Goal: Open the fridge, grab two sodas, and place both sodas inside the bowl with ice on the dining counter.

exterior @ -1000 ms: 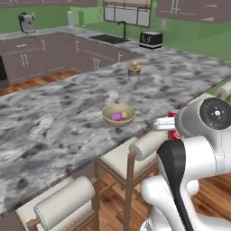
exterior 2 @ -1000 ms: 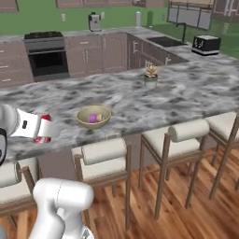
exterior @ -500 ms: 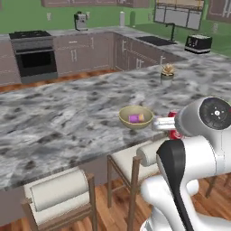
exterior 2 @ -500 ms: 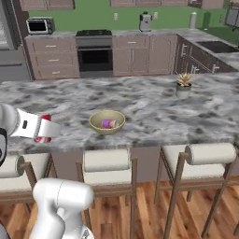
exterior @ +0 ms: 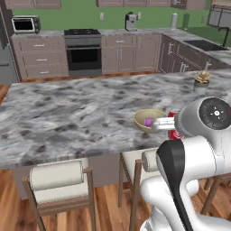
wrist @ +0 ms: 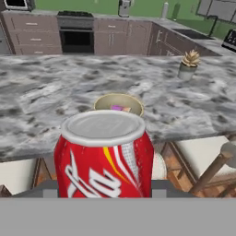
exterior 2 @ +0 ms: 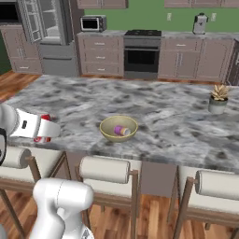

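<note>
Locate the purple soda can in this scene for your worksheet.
The purple soda can lies inside the tan bowl on the marbled dining counter, near its stool-side edge, left of the small potted plant.

Red can with white and yellow swirls, tan-yellow bowl, purple can, grey-white marbled counter

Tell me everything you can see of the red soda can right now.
The red soda can is a cylinder with a red body, white and yellow swirl markings and a flat pale grey lid with a raised rim. It stands upright in the gripper, clamped at its lower sides, off the dining counter at its near edge. In the hand view the bowl lies just beyond it, with the purple can inside. Nothing else touches it.
</note>
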Robot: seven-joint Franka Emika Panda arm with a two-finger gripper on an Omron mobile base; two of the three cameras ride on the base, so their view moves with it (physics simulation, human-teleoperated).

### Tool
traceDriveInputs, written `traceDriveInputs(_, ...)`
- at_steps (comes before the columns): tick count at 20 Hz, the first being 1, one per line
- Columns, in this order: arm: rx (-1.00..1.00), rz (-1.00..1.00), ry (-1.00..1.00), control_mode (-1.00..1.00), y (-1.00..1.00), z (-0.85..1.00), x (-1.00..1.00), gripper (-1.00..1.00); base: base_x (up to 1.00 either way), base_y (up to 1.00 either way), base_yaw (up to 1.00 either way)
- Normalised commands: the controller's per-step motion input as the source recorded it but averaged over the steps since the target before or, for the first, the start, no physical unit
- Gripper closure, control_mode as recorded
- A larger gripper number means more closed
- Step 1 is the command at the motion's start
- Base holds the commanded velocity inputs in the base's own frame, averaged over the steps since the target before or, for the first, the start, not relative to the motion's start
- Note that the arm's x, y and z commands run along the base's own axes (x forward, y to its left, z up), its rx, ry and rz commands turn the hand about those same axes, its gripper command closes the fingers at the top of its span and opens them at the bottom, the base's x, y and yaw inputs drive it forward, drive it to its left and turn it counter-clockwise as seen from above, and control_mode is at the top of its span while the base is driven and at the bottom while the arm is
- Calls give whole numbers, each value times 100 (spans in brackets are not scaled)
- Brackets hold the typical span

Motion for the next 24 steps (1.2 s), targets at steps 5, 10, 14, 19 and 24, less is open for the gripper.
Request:
traceDriveInputs(5,0,0,0,100,0,0,0,100,56,-66,35)
traceDriveInputs(10,0,0,0,100,0,0,0,100,68,-74,24)
traceDriveInputs(14,4,17,16,-100,-65,-3,97,100,0,0,0)
traceDriveInputs(19,2,12,28,-100,-51,-10,100,100,0,0,0)
traceDriveInputs(24,-5,8,38,-100,-15,-39,100,100,0,0,0)
